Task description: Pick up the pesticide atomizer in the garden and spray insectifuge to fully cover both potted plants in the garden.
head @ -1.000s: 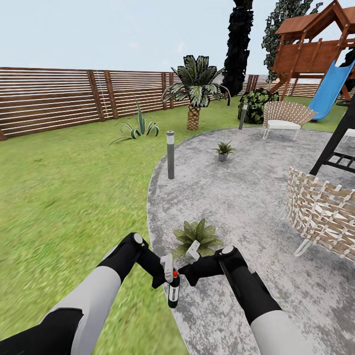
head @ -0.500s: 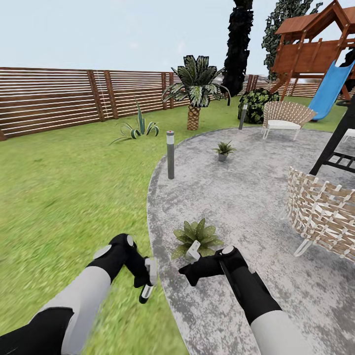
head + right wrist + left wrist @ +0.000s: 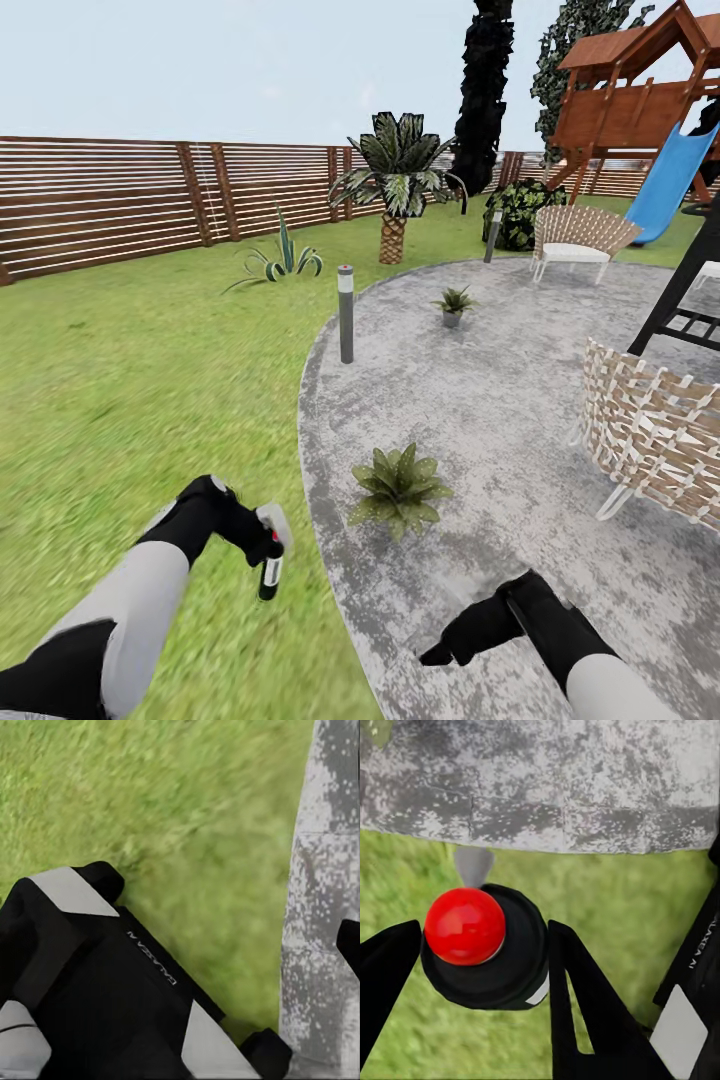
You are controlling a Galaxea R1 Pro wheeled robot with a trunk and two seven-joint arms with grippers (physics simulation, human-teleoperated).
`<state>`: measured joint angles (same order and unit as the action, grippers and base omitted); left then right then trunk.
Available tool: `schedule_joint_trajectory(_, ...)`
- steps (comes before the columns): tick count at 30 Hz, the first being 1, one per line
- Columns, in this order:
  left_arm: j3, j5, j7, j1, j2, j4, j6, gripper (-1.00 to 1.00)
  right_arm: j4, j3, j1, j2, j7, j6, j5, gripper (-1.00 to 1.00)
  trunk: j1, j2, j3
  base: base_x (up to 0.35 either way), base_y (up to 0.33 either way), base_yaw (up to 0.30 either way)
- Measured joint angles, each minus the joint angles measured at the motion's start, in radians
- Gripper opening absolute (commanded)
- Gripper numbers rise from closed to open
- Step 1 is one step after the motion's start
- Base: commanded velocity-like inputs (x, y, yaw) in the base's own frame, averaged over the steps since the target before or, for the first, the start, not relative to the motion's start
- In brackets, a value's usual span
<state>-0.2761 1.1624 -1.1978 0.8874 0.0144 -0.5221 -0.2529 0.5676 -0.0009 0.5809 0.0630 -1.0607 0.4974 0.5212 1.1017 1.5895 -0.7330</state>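
Green lawn point(image 3: 130, 380) meeting grey stone patio point(image 3: 480, 400), left gripper point(image 3: 268, 545) at lower left, fingers closed around pesticide atomizer point(image 3: 270, 577), red cap point(image 3: 465, 926) visible from left wrist, potted plants point(image 3: 398, 488) point(image 3: 454, 305) mid-frame, right gripper point(image 3: 445, 650) lower right, opening unclear.

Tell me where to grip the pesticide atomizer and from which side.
Grip the pesticide atomizer by its round body, jaws on opposite sides, coming from the side away from the grey nozzle. That leaves the red button and the nozzle free. The left gripper holds it this way, bottle roughly upright.
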Motion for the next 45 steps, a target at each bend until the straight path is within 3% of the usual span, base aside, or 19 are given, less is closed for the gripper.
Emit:
schedule_joint_trajectory(1, -0.051, -0.001, 0.010, 0.000, 0.001, 0.000, 0.000, -1.00, -0.032, -0.016, -0.001, 0.009, 0.018, -0.021, -0.001, 1.00, 0.000, 0.000, 0.000, 0.000, 0.000, 0.000)
schedule_joint_trajectory(2, -0.125, -0.001, 0.023, 0.000, 0.001, 0.000, 0.000, -1.00, -0.074, -0.038, -0.003, 0.022, 0.068, -0.051, -0.001, 1.00, 0.000, 0.000, 0.000, 0.000, 0.000, 0.000)
schedule_joint_trajectory(3, -0.177, -0.001, 0.033, -0.001, 0.002, 0.000, 0.000, -1.00, -0.102, -0.051, -0.005, 0.031, 0.117, -0.072, -0.002, 1.00, 0.000, 0.000, 0.000, 0.000, 0.000, 0.000)
schedule_joint_trajectory(4, -0.271, -0.001, 0.066, -0.001, 0.003, 0.001, 0.000, -1.00, -0.149, -0.064, -0.007, 0.040, 0.237, -0.116, -0.003, 1.00, 0.000, 0.000, 0.000, 0.000, 0.000, 0.000)
schedule_joint_trajectory(5, -0.318, -0.001, 0.099, -0.002, 0.004, 0.002, 0.000, -1.00, -0.168, -0.069, -0.007, 0.042, 0.304, -0.143, -0.006, 1.00, 0.000, 0.000, 0.000, 0.000, 0.000, 0.000)
schedule_joint_trajectory(6, -0.383, 0.001, 0.169, -0.009, 0.006, 0.008, 0.000, -1.00, -0.186, -0.073, -0.007, 0.044, 0.397, -0.186, -0.007, 1.00, 0.000, 0.000, 0.000, 0.000, 0.000, 0.000)
schedule_joint_trajectory(9, -0.520, 0.004, 0.399, -0.037, 0.010, 0.065, 0.003, -1.00, -0.202, -0.083, -0.007, 0.045, 0.612, -0.285, -0.013, 1.00, 0.000, 0.000, 0.000, 0.000, 0.000, 0.000)
schedule_joint_trajectory(10, -0.551, 0.003, 0.467, -0.043, 0.010, 0.088, 0.004, -1.00, -0.204, -0.100, -0.007, 0.045, 0.667, -0.308, -0.022, 1.00, 0.000, 0.000, 0.000, 0.000, 0.000, 0.000)
schedule_joint_trajectory(11, -0.589, 0.003, 0.562, -0.051, 0.010, 0.122, 0.013, -1.00, -0.205, -0.145, -0.007, 0.045, 0.736, -0.337, -0.052, 1.00, 0.000, 0.000, 0.000, 0.000, 0.000, 0.000)
schedule_joint_trajectory(13, -0.648, 0.001, 0.697, -0.071, 0.010, 0.166, 0.055, -1.00, -0.206, -0.245, -0.007, 0.045, 0.798, -0.380, -0.114, 1.00, 0.000, 0.000, 0.000, 0.000, 0.000, 0.000)
schedule_joint_trajectory(15, -0.697, -0.001, 0.780, -0.093, 0.010, 0.187, 0.104, -1.00, -0.206, -0.319, -0.008, 0.045, 0.816, -0.407, -0.144, 1.00, 0.000, 0.000, 0.000, 0.000, 0.000, 0.000)
schedule_joint_trajectory(16, -0.738, -0.001, 0.826, -0.108, 0.011, 0.195, 0.134, -1.00, -0.206, -0.371, -0.008, 0.045, 0.822, -0.427, -0.154, 1.00, 0.000, 0.000, 0.000, 0.000, 0.000, 0.000)
schedule_joint_trajectory(17, -0.787, 0.000, 0.858, -0.125, 0.011, 0.200, 0.157, -1.00, -0.209, -0.424, -0.009, 0.045, 0.825, -0.465, -0.159, 1.00, 0.000, 0.000, 0.000, 0.000, 0.000, 0.000)
schedule_joint_trajectory(19, -0.845, -0.001, 0.882, -0.148, 0.010, 0.202, 0.184, -1.00, -0.234, -0.480, -0.011, 0.045, 0.826, -0.539, -0.164, 1.00, 0.000, 0.000, 0.000, 0.000, 0.000, 0.000)
schedule_joint_trajectory(20, -0.889, 0.000, 0.898, -0.168, 0.010, 0.203, 0.214, -1.00, -0.305, -0.507, -0.011, 0.044, 0.828, -0.623, -0.164, 1.00, 0.000, 0.000, 0.000, 0.000, 0.000, 0.000)
schedule_joint_trajectory(23, -0.945, -0.004, 0.981, -0.221, 0.011, 0.203, 0.259, -1.00, -0.424, -0.522, -0.011, 0.044, 0.829, -0.703, -0.164, 1.00, 0.000, 0.000, 0.000, 0.000, 0.000, 0.000)
schedule_joint_trajectory(26, -0.961, -0.006, 1.031, -0.274, 0.010, 0.203, 0.273, -1.00, -0.456, -0.526, -0.011, 0.044, 0.825, -0.721, -0.164, 1.00, 0.000, 0.000, 0.000, 0.000, 0.000, 0.000)
schedule_joint_trajectory(29, -0.965, -0.008, 1.039, -0.300, 0.006, 0.203, 0.275, -1.00, -0.462, -0.526, -0.011, 0.043, 0.819, -0.724, -0.163, 1.00, 0.000, 0.000, 0.000, 0.000, 0.000, 0.000)
schedule_joint_trajectory(45, -0.966, -0.002, 1.041, -0.332, 0.006, 0.212, 0.276, -1.00, -0.462, -0.525, -0.011, 0.033, 0.821, -0.724, -0.159, 1.00, 0.000, 0.000, 0.000, 0.000, 0.000, 0.000)
